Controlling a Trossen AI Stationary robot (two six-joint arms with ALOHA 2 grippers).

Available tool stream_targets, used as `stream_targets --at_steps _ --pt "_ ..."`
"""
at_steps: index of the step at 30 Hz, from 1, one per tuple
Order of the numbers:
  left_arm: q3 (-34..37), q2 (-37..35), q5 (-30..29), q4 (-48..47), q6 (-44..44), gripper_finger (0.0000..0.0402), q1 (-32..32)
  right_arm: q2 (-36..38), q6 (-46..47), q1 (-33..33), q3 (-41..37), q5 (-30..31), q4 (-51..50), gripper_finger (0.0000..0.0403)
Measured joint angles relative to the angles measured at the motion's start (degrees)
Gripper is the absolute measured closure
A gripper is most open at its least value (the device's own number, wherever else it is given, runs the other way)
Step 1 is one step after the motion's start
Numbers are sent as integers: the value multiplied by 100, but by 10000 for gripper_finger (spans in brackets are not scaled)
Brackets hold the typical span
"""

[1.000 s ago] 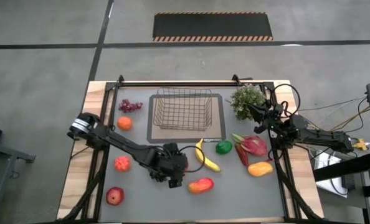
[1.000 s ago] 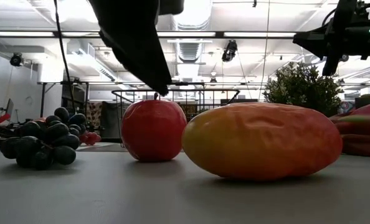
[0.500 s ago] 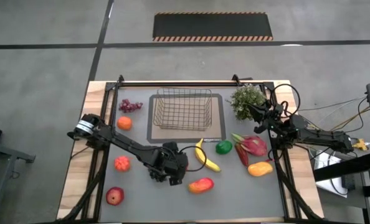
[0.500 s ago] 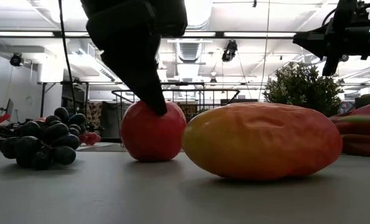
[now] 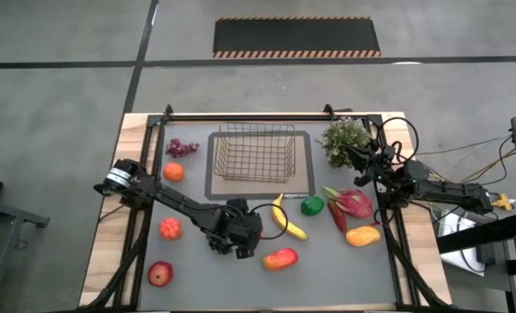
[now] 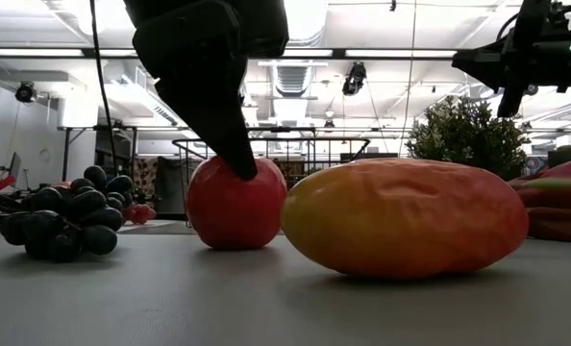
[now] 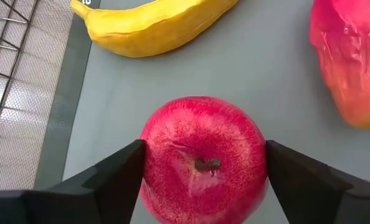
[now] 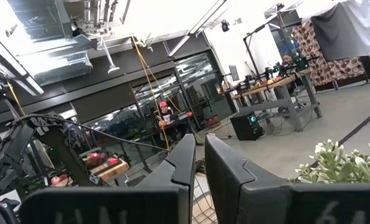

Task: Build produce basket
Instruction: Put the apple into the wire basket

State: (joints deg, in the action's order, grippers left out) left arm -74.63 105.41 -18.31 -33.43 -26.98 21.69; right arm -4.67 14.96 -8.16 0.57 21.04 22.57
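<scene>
The left arm is reaching from the counter's [image 5: 197, 278] left edge toward its middle, bent down, and the left pincer [image 7: 203, 163] is standing low over a red apple [image 7: 203, 158]. Its two fingers [image 7: 110, 177] are sitting wide, one on each side of the apple, just beside its skin; I cannot tell if they are touching. The apple is lying in front of the basket [image 5: 255, 152], with the banana [image 5: 287, 220] near it on the basket's side and a mango [image 5: 280, 258] just beside it. The right arm is waiting beside the plant [image 5: 343, 139], right of the basket, and the right pincer [image 8: 199, 163] is nearly closed, holding nothing.
</scene>
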Motion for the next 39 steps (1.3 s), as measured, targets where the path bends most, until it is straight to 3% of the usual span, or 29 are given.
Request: stream_targets --at_steps 5,11,20,29,39 --pt "-66 -27 40 -74 -117 129 0 0 0 0 0 0 -3 376" --pt "-824 -352 85 -177 363 131 -227 0 -1 0 0 -1 -19 376" --pt "-2012 -511 57 -927 1411 132 -1895 0 -2 0 -1 0 -55 376" --pt "-1545 -503 201 -919 919 133 -3813 0 -217 0 0 2 -112 376" --pt "-722 -496 282 -887 628 133 -4124 0 -221 0 1 3 -109 376"
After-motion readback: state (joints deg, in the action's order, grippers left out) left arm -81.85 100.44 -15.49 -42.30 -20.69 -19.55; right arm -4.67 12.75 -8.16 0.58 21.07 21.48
